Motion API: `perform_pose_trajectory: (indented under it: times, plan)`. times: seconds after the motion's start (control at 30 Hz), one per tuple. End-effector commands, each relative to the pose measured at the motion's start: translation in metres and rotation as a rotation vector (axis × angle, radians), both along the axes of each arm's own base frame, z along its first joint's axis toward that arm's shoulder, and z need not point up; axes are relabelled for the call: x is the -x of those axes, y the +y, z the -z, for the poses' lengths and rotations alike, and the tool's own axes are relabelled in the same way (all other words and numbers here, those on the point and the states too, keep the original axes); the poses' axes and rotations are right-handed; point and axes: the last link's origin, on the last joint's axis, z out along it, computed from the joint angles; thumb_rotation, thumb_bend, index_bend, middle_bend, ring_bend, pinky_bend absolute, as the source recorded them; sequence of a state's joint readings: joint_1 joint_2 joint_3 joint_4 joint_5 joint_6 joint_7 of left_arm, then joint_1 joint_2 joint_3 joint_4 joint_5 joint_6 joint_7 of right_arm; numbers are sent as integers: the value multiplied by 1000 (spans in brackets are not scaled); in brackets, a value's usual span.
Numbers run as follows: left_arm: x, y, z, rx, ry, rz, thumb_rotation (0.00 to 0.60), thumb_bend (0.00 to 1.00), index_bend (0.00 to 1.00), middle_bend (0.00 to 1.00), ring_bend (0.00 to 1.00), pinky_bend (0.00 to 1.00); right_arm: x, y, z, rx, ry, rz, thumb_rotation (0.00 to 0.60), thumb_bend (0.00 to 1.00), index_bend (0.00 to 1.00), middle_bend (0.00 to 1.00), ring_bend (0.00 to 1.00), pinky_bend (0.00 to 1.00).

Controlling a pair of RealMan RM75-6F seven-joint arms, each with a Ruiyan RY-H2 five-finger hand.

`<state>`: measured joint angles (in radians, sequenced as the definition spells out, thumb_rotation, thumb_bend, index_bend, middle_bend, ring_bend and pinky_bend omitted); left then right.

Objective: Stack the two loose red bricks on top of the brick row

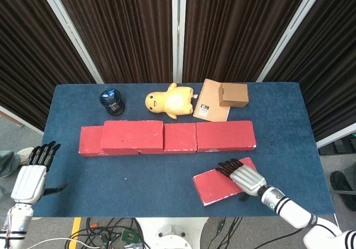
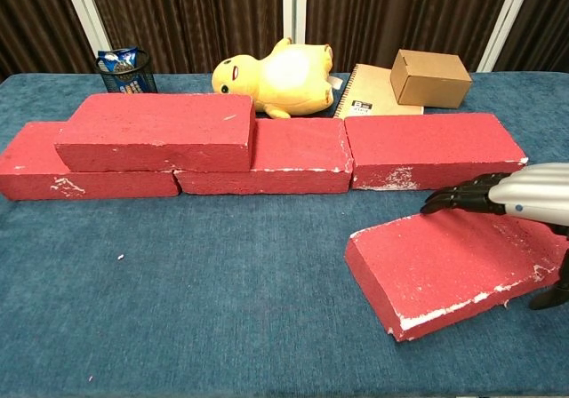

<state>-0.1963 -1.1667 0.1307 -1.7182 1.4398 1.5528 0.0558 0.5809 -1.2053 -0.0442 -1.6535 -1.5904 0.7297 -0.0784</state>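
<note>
One loose brick (image 1: 222,183) lies at five o'clock from the brick row (image 1: 167,138). The right hand (image 1: 242,175) rests spread over it, gripping nothing; the left hand (image 1: 30,174) hangs open.

A: Right hand (image 1: 243,176) lies flat over the right end of the loose brick (image 1: 219,183), fingers stretched out across the top.

B: And the brick row (image 1: 167,138)?

A: One brick (image 1: 132,135) sits on its left part. Left hand (image 1: 30,178) hangs off the table's (image 1: 139,177) left edge, fingers spread, holding nothing.
</note>
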Motion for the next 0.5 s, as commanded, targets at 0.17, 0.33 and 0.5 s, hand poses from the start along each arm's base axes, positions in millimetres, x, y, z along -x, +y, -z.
perform_pose_trajectory:
  times: [0.17, 0.33, 0.5]
  plan:
    - [6, -4, 0, 13, 6, 6, 600, 51, 0, 0, 0, 0, -2, -7, 9, 1, -4, 3, 600, 0, 0, 0, 0, 0]
    - [9, -5, 0, 19, 6, -3, 600, 51, 0, 0, 0, 0, -2, -9, 16, -11, -2, 10, 600, 0, 0, 0, 0, 0]
    - [13, -4, 0, 18, -11, -20, 600, 51, 0, 0, 0, 0, 0, -12, 19, 5, -22, 6, 600, 0, 0, 0, 0, 0]
